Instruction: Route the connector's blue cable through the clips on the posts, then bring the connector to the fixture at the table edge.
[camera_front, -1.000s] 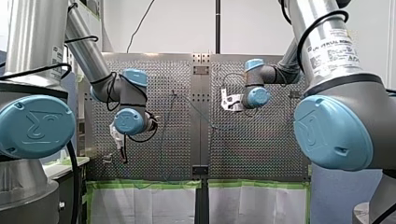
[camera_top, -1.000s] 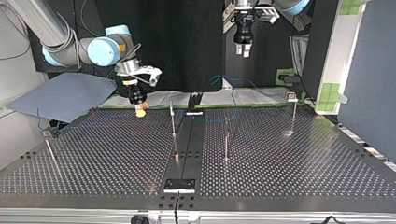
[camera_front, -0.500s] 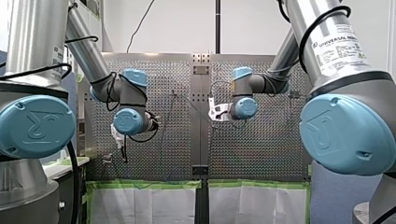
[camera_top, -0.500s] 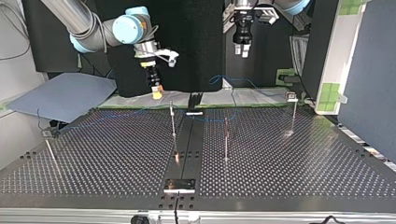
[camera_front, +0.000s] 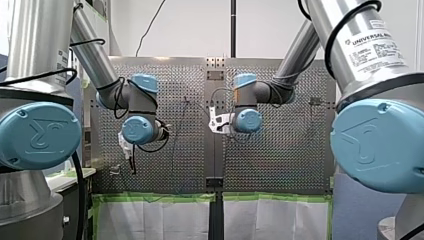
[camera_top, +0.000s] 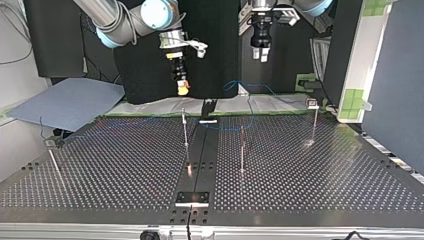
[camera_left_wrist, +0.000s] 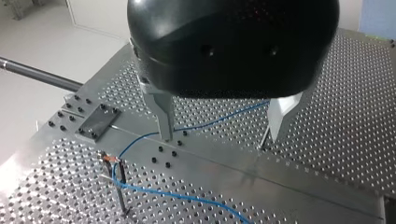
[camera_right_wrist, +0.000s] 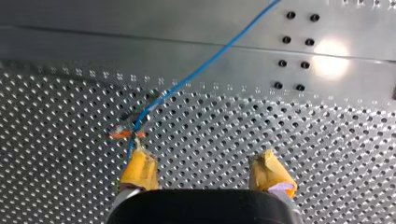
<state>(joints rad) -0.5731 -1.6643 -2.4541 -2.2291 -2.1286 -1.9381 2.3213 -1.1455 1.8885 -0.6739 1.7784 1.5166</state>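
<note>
The thin blue cable (camera_top: 252, 88) loops behind the table's far edge in the top view and runs on across the plate (camera_top: 222, 128). In the left wrist view the cable (camera_left_wrist: 219, 121) passes under my left gripper (camera_left_wrist: 224, 135), which hangs open high above it, and through a clip on a post (camera_left_wrist: 117, 173). My right gripper (camera_right_wrist: 205, 170) is open with nothing between its yellow pads (camera_right_wrist: 139, 167); the cable (camera_right_wrist: 205, 60) meets a clipped post (camera_right_wrist: 126, 133) just ahead of one pad. In the top view my right gripper (camera_top: 183, 89) hovers above a post (camera_top: 185, 128). I cannot pick out the connector.
More thin posts stand on the perforated table (camera_top: 100, 170): one mid-table (camera_top: 242, 150), one at the top view's right (camera_top: 315, 122), one at its left (camera_top: 52, 161). A dark plate (camera_top: 192, 198) sits at the near edge, and a blue sheet (camera_top: 70, 102) lies beyond the far left corner.
My right arm has swung toward the table's middle and drawn back, to the right in the top view. My left arm has not moved.
</note>
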